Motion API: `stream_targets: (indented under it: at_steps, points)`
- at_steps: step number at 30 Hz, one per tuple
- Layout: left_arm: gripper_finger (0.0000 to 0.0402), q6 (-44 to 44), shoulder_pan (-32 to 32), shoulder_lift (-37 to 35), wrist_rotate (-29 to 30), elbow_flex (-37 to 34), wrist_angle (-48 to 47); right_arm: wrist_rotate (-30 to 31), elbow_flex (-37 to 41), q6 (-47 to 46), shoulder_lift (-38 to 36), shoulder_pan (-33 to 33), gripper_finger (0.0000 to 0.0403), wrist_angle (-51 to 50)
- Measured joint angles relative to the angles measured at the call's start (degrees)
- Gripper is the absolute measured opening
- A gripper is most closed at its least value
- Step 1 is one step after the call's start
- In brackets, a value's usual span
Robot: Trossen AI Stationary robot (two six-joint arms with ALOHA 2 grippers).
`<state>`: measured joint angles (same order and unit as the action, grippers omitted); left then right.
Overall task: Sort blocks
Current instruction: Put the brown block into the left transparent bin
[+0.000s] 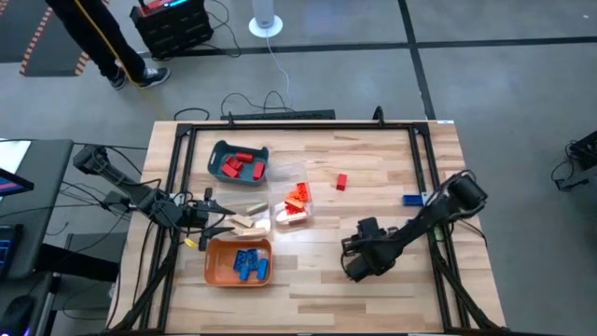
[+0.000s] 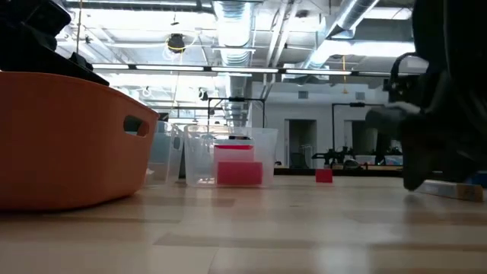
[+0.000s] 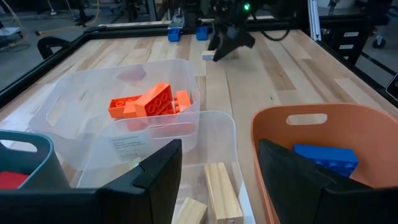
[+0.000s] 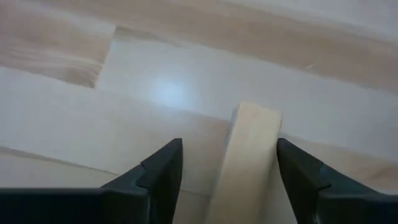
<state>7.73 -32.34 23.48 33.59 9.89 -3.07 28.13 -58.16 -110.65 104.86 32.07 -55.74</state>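
My right gripper (image 4: pixel 229 168) is open, low over the table right of centre (image 1: pixel 359 261). A pale tan block (image 4: pixel 249 162) lies on the wood between its fingers. My left gripper (image 3: pixel 217 180) is open above the clear tray (image 1: pixel 247 221) that holds tan blocks (image 3: pixel 221 190); it touches nothing. Red blocks sit in the teal tray (image 1: pixel 238 163), blue blocks in the orange tray (image 1: pixel 241 261), and orange blocks (image 3: pixel 152 102) in a second clear tray (image 1: pixel 294 205). A red block (image 1: pixel 341 181) lies loose on the table. My right gripper stands over the tan block from above, one finger on each side, with the block running along the fingers. One finger (image 4: pixel 298 177) is right against the block's long side (image 4: pixel 270 155); I cannot tell whether it touches. The other finger stands clear of it.
The four trays cluster on the table's left half. A black frame (image 1: pixel 280 126) runs round the table. Bare wood spreads around the right gripper and toward the near edge. A person stands beyond the far left corner (image 1: pixel 112 47).
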Motion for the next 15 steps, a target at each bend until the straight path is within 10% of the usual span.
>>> stream_targets:
  at_steps: [15]
  points:
    - [0.0203,-0.1,0.0,0.0,0.1,0.0,-0.5,7.6,-1.1,-11.7,7.9,6.7,0.0156,-1.4]
